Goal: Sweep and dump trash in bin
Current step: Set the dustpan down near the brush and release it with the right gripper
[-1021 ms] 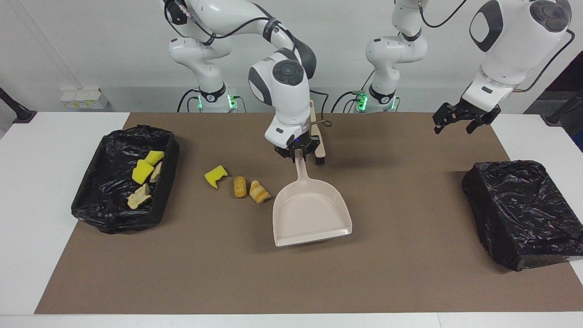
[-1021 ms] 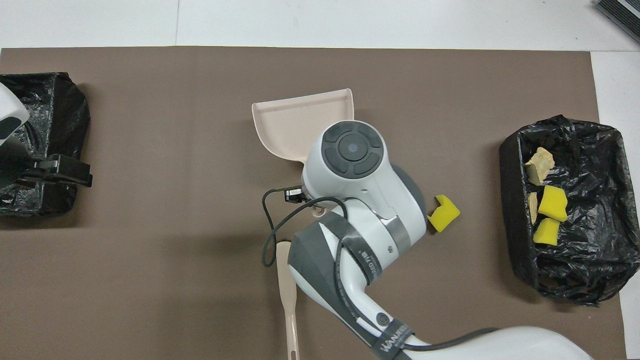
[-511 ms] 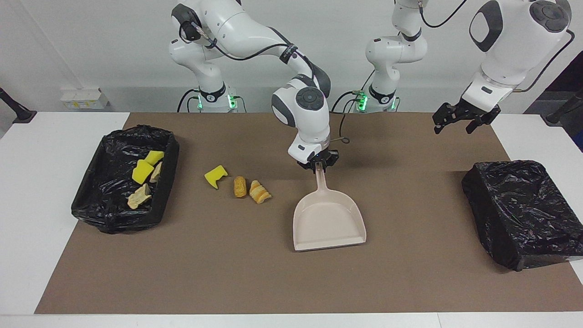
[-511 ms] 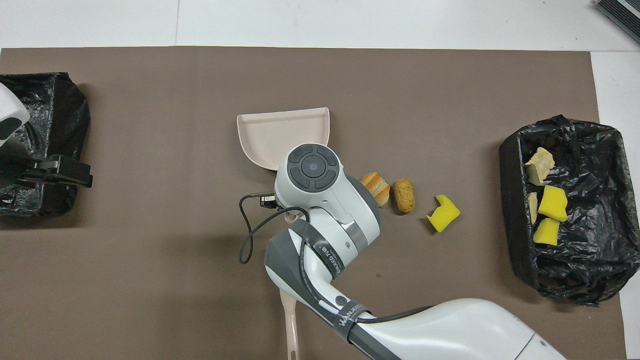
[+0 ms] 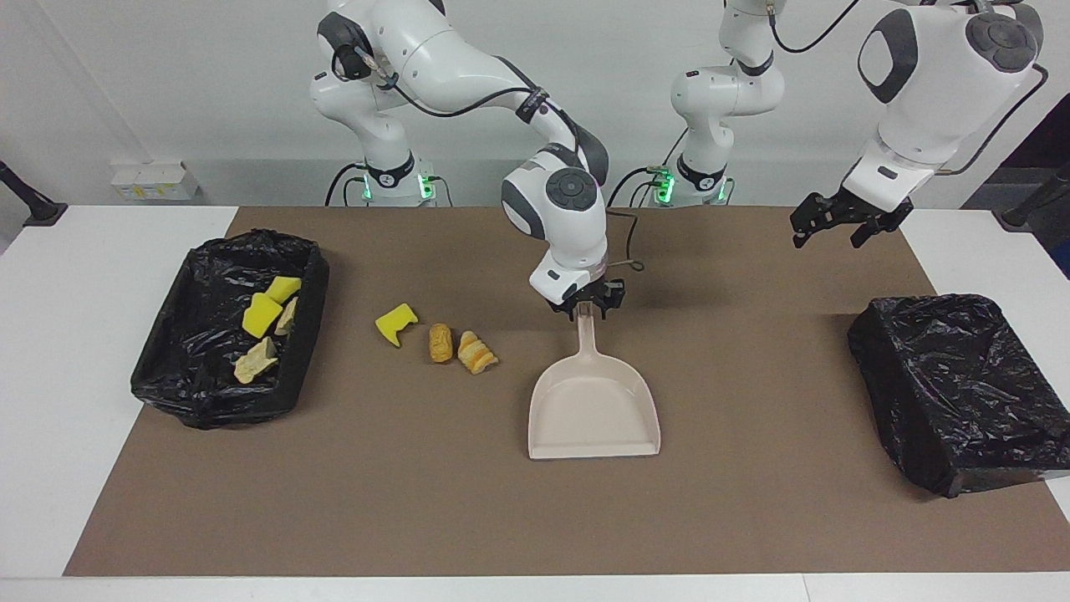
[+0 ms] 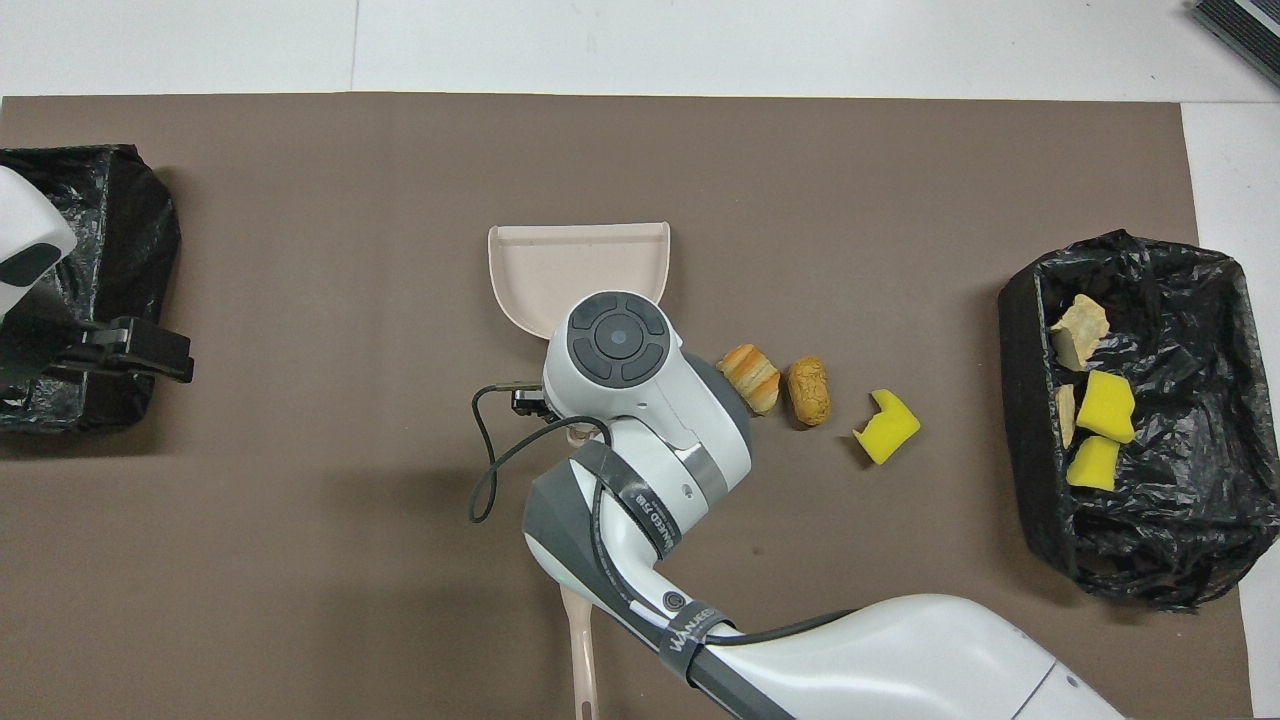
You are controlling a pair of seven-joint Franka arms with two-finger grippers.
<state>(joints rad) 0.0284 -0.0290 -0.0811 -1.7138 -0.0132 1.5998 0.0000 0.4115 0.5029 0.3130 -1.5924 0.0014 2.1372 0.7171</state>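
Three bits of trash lie in a row on the brown mat: a yellow sponge chunk (image 5: 395, 323) (image 6: 886, 428), a brown lump (image 5: 440, 342) (image 6: 808, 391) and a golden pastry piece (image 5: 476, 352) (image 6: 750, 377). Several more bits lie in the black-lined bin (image 5: 311, 305) (image 6: 1018, 400) at the right arm's end. The beige dustpan (image 5: 595, 401) (image 6: 575, 262) lies flat beside the pastry piece, its mouth facing away from the robots. My right gripper (image 5: 587, 308) stands open astride the end of the dustpan's handle. My left gripper (image 5: 843, 221) (image 6: 135, 345) hangs open above the mat by the other bin.
A second black-lined bin (image 5: 961, 380) (image 6: 100, 200) sits at the left arm's end of the table. A beige brush handle (image 6: 578, 640) pokes out from under the right arm, close to the robots. White table shows around the mat.
The right arm brought the dustpan down and a little toward the left arm's end, squared it up on the mat, and its grip on the handle loosened. The left arm barely moved.
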